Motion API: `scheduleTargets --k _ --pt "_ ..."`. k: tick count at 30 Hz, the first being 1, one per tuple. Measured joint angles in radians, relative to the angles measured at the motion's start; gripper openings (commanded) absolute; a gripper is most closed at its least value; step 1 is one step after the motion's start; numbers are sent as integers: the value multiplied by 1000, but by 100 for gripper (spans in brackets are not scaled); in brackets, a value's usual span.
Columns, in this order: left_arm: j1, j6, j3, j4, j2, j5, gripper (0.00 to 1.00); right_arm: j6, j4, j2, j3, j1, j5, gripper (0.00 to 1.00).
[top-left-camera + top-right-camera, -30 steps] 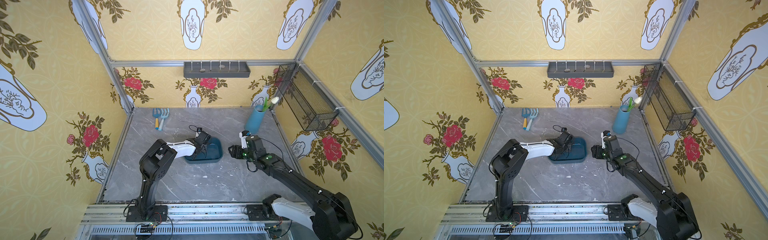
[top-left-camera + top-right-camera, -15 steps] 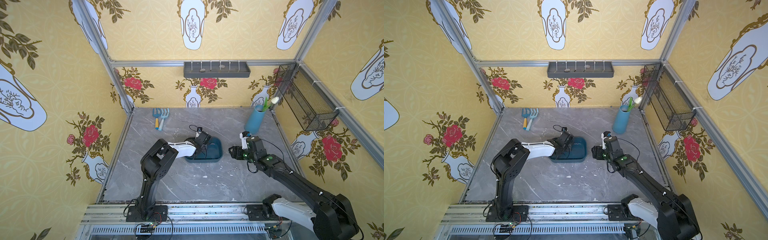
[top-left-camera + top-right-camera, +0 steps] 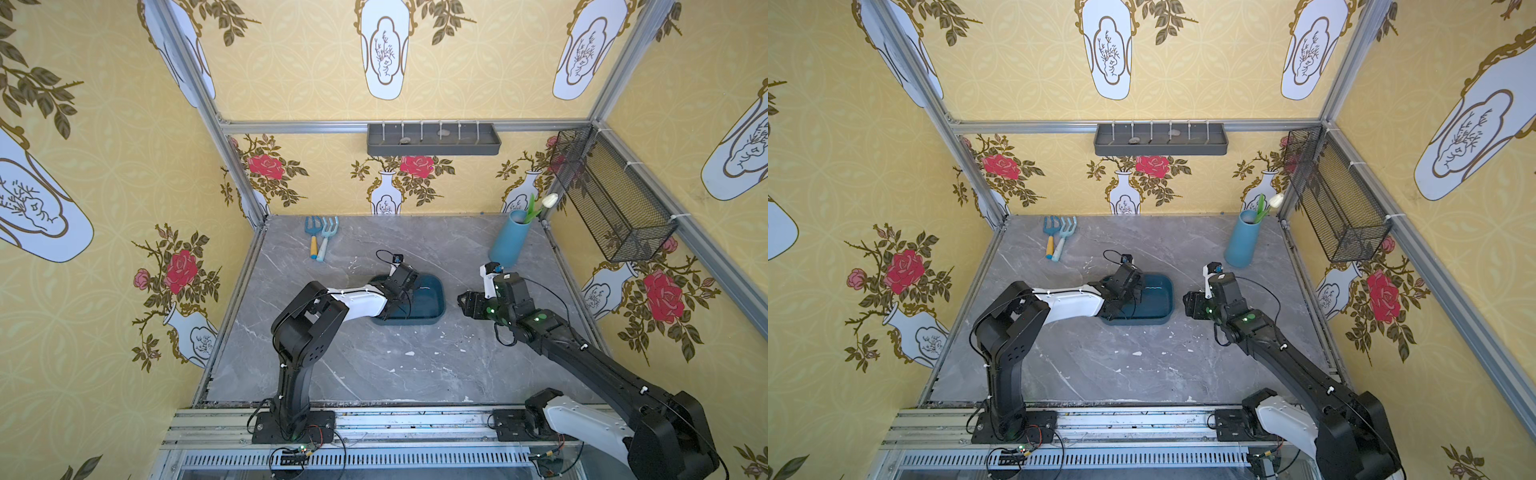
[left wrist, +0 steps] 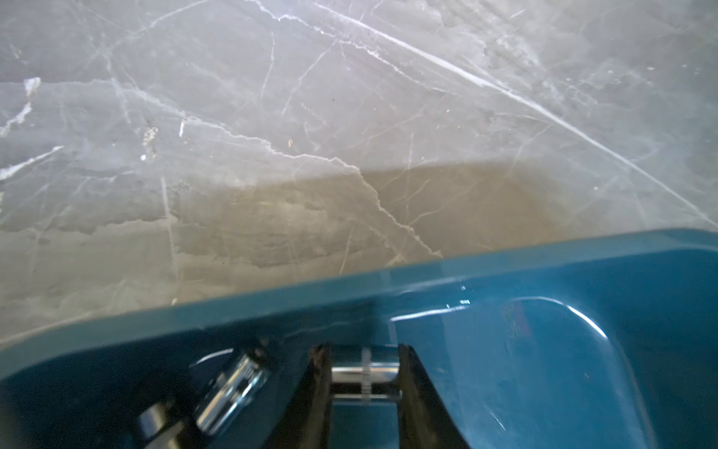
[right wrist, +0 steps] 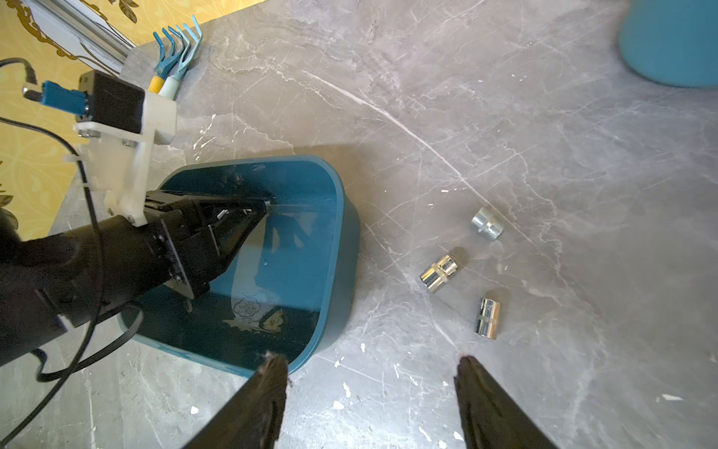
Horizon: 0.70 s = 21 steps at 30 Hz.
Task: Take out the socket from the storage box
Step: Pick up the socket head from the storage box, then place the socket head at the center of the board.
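I have the left gripper [image 4: 361, 359] down inside the box [image 4: 582, 268], its jaws pinched narrow on the socket [image 4: 365, 375]. The chrome barrel bridges the gap with a black finger [image 4: 311, 396] against each end, so its long axis runs from finger to finger, not along them. It lies flat and low against the box's 12 o'clock wall, somewhat toward the 9 o'clock end of the box [image 3: 428, 305] as a top view shows it. There the left gripper [image 3: 402, 286] points at about 1 o'clock, so I judge the socket's axis to run roughly from 10 to 4 o'clock, though the wrist hides it from above. A second socket [image 4: 233, 385] lies loose just beside the held one, apart from the fingers and angled to it. The right gripper [image 5: 373, 369] hangs wide and empty just off the box's 3 o'clock end, touching nothing, with three sockets [image 5: 441, 272] on the table [image 5: 505, 116] ahead of it. So the left arm is the one on the job. The coming move, to my mind, turns on the wall right in front of the socket: I want to go straight up until the barrel clears the rim, then swing toward 3 o'clock, and an end-to-end pinch on smooth chrome could let it slip
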Motion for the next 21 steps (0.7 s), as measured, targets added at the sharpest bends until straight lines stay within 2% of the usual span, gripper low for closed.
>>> scheduleTargets --k 12,21 --pt "0 -9 -100 -13 -207 32 28 -7 0 3 2 0 0 73" --pt "13 -31 -177 -85 -378 8 28 -10 0 12 2 0 -1 73"
